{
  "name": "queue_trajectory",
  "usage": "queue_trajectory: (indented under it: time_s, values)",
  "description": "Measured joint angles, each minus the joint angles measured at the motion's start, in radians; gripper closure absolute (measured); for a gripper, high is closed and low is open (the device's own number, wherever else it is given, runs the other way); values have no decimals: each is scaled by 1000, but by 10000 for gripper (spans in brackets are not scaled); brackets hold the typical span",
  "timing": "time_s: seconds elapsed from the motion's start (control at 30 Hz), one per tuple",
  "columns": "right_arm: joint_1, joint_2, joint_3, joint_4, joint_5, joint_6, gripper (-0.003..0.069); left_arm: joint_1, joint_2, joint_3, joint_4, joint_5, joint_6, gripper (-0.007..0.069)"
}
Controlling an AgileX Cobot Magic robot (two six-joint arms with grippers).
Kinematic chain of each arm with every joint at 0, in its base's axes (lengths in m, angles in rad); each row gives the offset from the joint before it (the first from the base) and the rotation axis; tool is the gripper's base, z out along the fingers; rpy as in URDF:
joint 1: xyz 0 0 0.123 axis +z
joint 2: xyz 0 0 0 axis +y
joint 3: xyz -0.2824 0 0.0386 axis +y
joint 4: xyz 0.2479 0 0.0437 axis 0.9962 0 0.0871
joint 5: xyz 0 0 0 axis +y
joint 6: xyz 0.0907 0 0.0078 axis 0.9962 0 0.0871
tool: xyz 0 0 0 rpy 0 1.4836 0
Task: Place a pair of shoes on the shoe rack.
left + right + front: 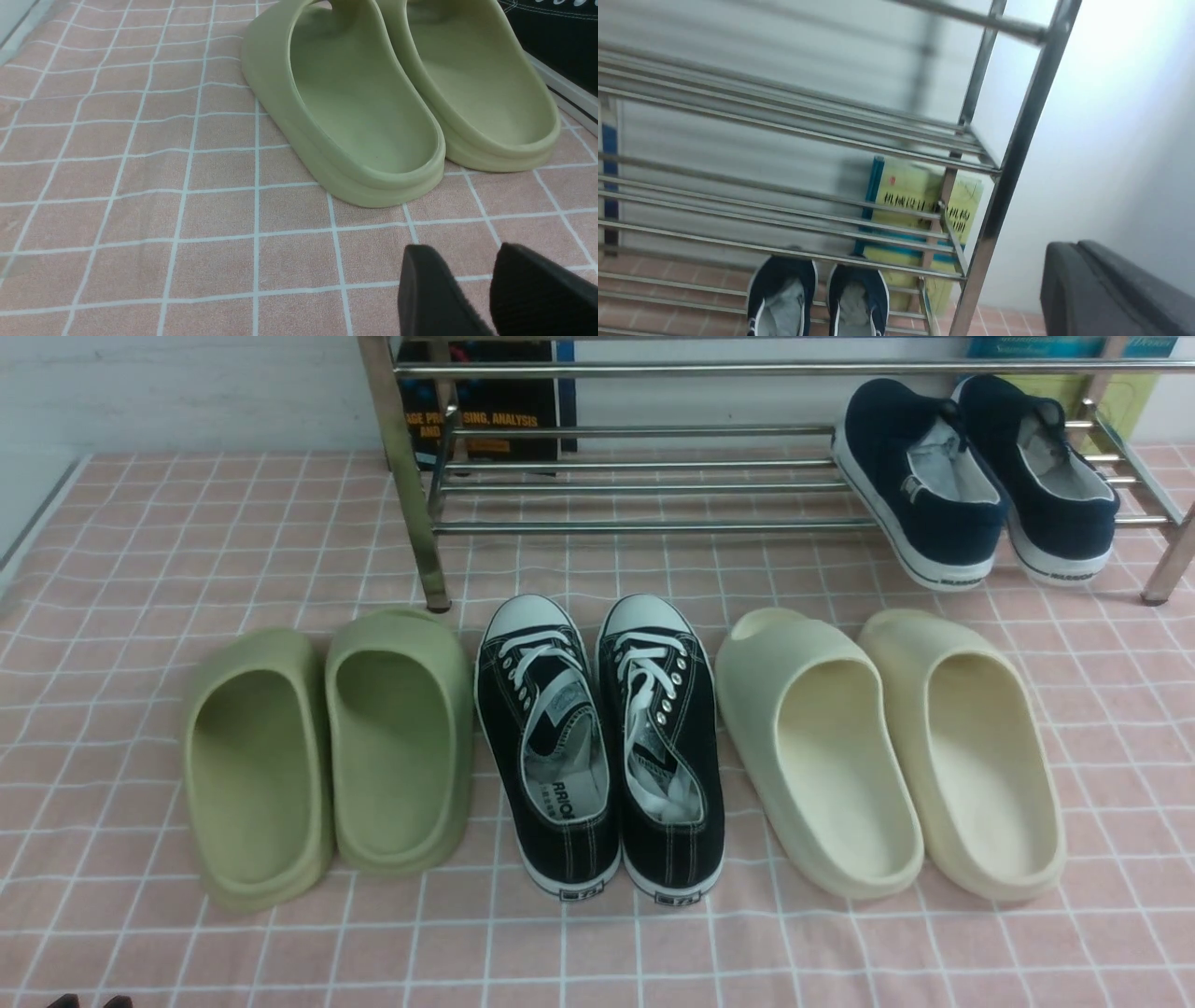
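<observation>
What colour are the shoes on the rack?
The shoes are dark navy with white soles; the front view shows them best.

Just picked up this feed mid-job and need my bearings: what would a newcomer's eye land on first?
Three pairs stand in a row on the pink checked cloth: green slides on the left, black lace-up sneakers in the middle, cream slides on the right. Behind them, the navy slip-on shoes sit at the right end of the chrome shoe rack, on its bottom shelf, heels toward the camera.

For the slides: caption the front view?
Navy shoes sit on the rack; green slides, sneakers and cream slides lined up in front.
</observation>
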Motion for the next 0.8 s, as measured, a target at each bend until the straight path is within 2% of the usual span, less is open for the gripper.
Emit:
queue_trajectory:
  time_s: [0.1, 0.13, 0.23, 0.43, 0.8]
  values:
    - [0, -119, 151, 0, -66, 19, 655, 0, 0, 0, 0, 0, 0, 385]
    - [0, -218, 281, -1, -88, 34, 652, 0, 0, 0, 0, 0, 0, 385]
    - [0, -345, 479, 0, -96, 62, 650, 0, 0, 0, 0, 0, 0, 385]
    - [0, -442, 748, 0, -137, 116, 662, 0, 0, 0, 0, 0, 0, 385]
    - [0, -447, 823, 0, -176, 129, 664, 0, 0, 0, 0, 0, 0, 385]
